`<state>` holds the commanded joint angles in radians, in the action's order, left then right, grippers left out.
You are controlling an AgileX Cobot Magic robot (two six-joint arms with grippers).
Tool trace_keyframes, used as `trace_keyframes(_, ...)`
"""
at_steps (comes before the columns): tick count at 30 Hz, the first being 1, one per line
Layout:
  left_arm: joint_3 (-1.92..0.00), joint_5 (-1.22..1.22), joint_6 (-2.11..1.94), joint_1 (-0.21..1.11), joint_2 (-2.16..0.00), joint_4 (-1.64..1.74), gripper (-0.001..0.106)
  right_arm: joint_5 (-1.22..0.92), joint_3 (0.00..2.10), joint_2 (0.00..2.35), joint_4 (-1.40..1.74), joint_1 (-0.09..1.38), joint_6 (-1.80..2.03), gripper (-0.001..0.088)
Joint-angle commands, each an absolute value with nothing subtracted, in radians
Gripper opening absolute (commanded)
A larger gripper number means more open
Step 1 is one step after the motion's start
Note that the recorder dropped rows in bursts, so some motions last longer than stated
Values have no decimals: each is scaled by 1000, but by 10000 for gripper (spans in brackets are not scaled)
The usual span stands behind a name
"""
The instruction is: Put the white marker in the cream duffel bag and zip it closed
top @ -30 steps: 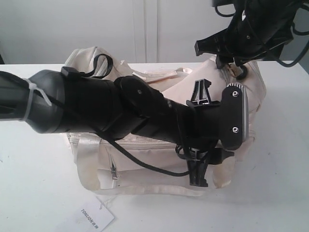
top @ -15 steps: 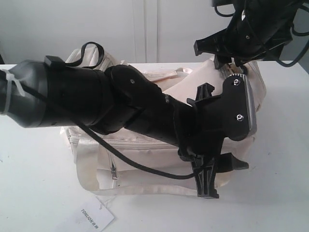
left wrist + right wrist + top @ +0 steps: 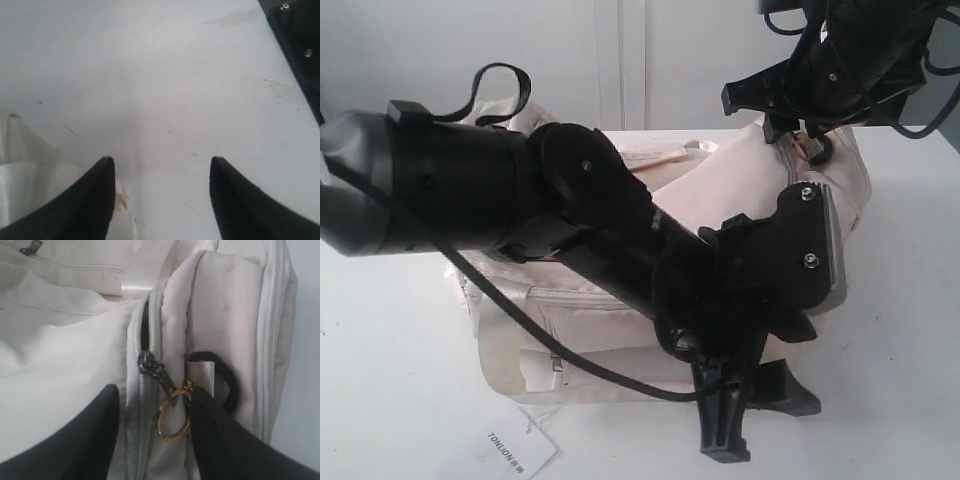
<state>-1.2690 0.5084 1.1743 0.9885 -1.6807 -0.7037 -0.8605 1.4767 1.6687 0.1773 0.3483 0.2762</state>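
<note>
The only print that can be read is on the white paper tag (image 3: 510, 452), which lies on the table (image 3: 880, 400) just in front of the near left corner of the cream bag (image 3: 590, 325). It spells "TONLION" in dark capital letters set slantwise across the tag. A few smaller marks follow the word (too small to tell what they say). The picture's lower edge cuts off part of the tag.
</note>
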Motion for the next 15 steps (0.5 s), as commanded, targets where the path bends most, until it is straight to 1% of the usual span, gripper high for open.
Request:
trace_keyframes(1,-1269,522,1118,988,-1669,-664,548,-863,1477,1669,177,348,276,433)
trace_keyframes(7,-1269,651,745,988,-1563,-373,234,-888,1477,1669,177,348,276,433)
trace_keyframes(11,-1269,728,507,982,-1503,-179,64,-890,1477,1669,177,348,276,433)
trace_keyframes(13,-1269,763,422,958,-1477,-138,0,-890,1477,1669,177,348,276,433)
trace_keyframes(15,-1269,797,347,920,-1451,-113,0,-890,1477,1669,177,348,276,433)
